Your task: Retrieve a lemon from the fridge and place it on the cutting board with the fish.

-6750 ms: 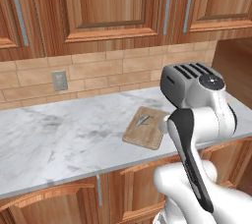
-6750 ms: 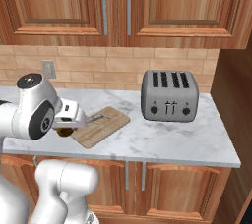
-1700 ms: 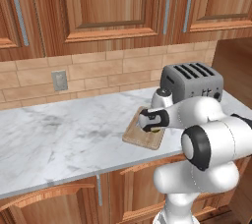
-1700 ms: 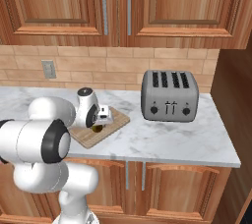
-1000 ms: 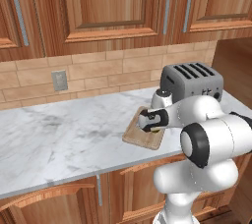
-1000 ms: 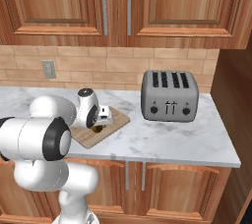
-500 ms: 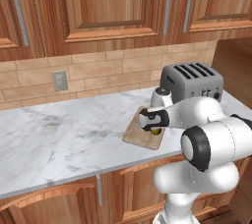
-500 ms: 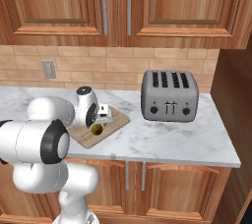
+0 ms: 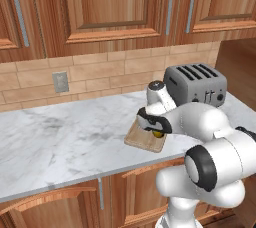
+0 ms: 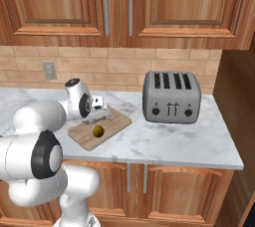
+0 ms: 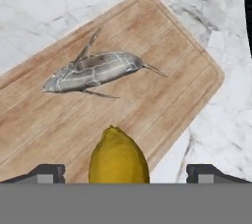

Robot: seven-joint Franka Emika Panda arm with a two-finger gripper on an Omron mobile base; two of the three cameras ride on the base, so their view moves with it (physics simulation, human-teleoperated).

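matt wood cutting board (image 11: 162, 95); fish (image 11: 93, 73) seemingly glossy.

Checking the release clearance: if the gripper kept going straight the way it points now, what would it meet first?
Most likely the lemon, lying between the open fingertips of the gripper in the hand view. Beneath it is the cutting board, with the fish farther along; exact depth is unclear.

The white arm is bent at the elbow and reached forward and down, with the wrist turned so that the gripper (image 9: 154, 126) is pointed at what lies below. The fingers (image 11: 47, 173) are spread wide apart (their dark tips are seen far apart), and nothing is clamped between them.
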